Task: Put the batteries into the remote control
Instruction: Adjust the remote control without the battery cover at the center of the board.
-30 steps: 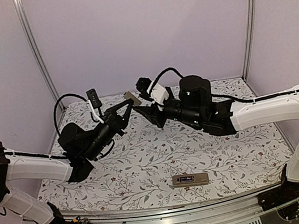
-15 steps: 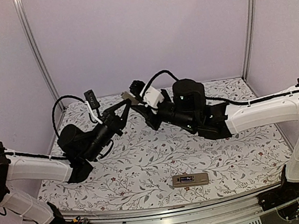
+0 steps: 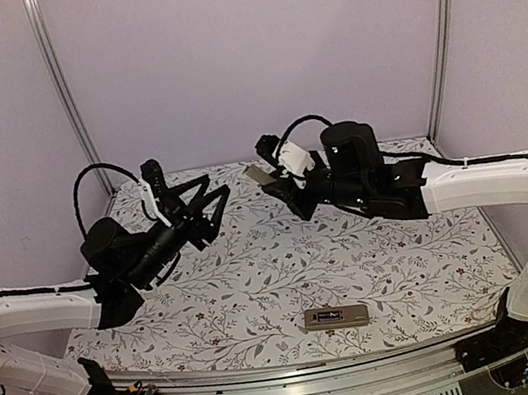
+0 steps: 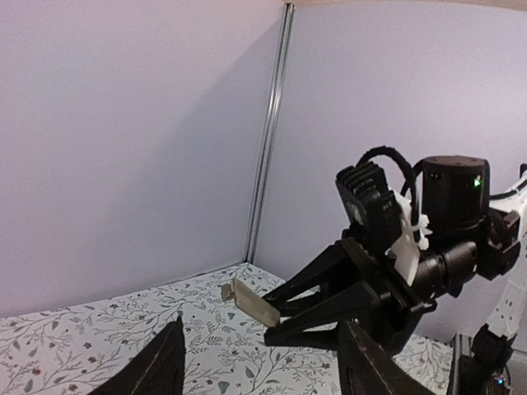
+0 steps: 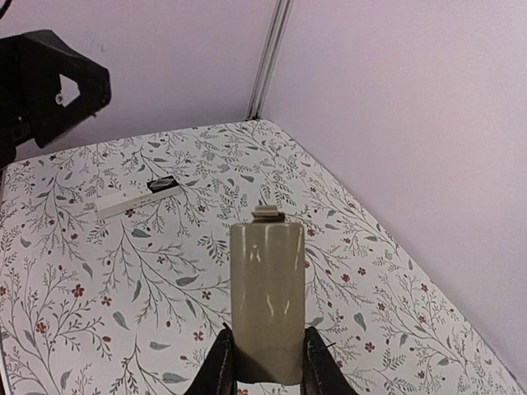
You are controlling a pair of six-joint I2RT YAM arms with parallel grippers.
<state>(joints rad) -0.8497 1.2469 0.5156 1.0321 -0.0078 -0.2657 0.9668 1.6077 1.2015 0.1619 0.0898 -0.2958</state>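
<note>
Overhead view with both wrist views. Hard to read: the remote control [image 3: 336, 316] lies flat on the floral table [image 3: 259, 289] at lower centre of the overhead frame, well apart from both arms. A dark patch in its middle is too small for me to call a battery or an open bay, and the batteries I cannot pick out with certainty in any view. In the right wrist view a pale slim bar [image 5: 123, 200] with a small dark piece [image 5: 161, 183] at its end lies on the table left of centre; I cannot identify either, nor find them in the overhead frame. The bottom edge of that wrist frame cuts off the fingers [image 5: 218, 366]. Poses: the right gripper [image 3: 272, 182] reaches in from the right edge, raised above the table at upper centre, jaws clamped on a flat beige cover [image 3: 258, 174], which stands upright in its own camera with a small tab on top. The left gripper [image 3: 213, 186] comes up from the lower left, also raised, jaws spread wide and holding nothing, tips pointing toward the cover and near it without touching
</note>
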